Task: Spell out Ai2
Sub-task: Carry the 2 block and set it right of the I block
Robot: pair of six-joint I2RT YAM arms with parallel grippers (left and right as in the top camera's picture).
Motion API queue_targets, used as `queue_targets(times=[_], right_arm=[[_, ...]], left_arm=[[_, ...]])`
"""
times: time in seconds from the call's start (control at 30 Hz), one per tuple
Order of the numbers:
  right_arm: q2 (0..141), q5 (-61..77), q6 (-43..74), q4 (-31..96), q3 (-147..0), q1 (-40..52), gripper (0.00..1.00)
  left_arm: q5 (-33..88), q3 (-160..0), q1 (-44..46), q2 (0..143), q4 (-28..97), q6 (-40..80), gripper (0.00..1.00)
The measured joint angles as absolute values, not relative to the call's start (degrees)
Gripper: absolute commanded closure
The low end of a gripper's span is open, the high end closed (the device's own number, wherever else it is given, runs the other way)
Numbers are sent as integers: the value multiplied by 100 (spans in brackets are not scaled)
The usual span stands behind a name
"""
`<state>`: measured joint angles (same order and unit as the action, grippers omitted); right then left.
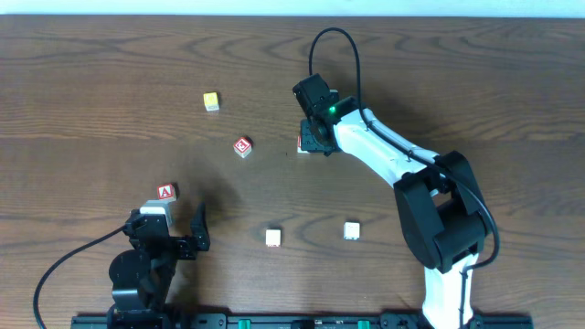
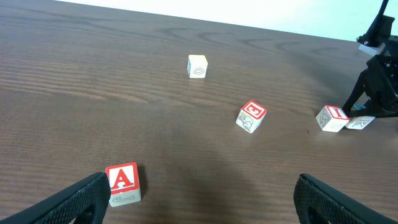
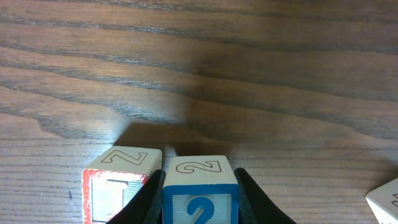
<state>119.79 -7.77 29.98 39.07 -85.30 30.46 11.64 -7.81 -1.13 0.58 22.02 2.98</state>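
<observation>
The 2 block [image 3: 199, 190] sits on the surface [image 1: 457, 82] between the fingers of the right gripper [image 1: 313, 137]. The fingers press against its two sides, so the gripper is pinching it. Just beside it, at 9 o'clock in the right wrist view, stands a red-edged block [image 3: 121, 180]. That is probably the I block [image 2: 333, 118], though its near face is cut off by the frame edge there. Whether the two blocks touch or leave a hair of gap I cannot tell.

The relation that counts is the A block [image 1: 165, 192]. In the overhead view it lies well apart from that pair, at about 8 o'clock from them. It is close to the left gripper [image 1: 178, 224], at roughly 12 o'clock from it, so the left arm is plainly the nearer one. That gripper is spread wide and holds nothing, and in its own wrist view the A block stands just beside the left finger [image 2: 74, 199].

From above, the right gripper covers nearly all of the 2 block, and only a red sliver of its neighbour shows. A yellow block [image 1: 211, 101], a red block [image 1: 242, 146] with an unclear letter, and two pale blocks [image 1: 273, 238] [image 1: 352, 230] lie scattered around.
</observation>
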Motion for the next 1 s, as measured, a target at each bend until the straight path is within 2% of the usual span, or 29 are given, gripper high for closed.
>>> queue_targets(times=[0.23,0.4,0.53,0.7,1.0], right_arm=[[12016,-777,3065,3999,-8530,3046,84],[12031,-779,3118,4005,-8530,3046,66],[12033,-779,3135,4001,-8530,3046,62],[12033,-779,3142,3994,-8530,3046,63],[12033,-978,3142,3664,-8530,3046,59]], left_arm=[[1164,-781,-113,58,2202,298,5],[1164,-781,-113,58,2202,298,5],[1164,-781,-113,58,2202,298,5],[1164,-781,-113,58,2202,298,5],[1164,-781,-113,58,2202,298,5]])
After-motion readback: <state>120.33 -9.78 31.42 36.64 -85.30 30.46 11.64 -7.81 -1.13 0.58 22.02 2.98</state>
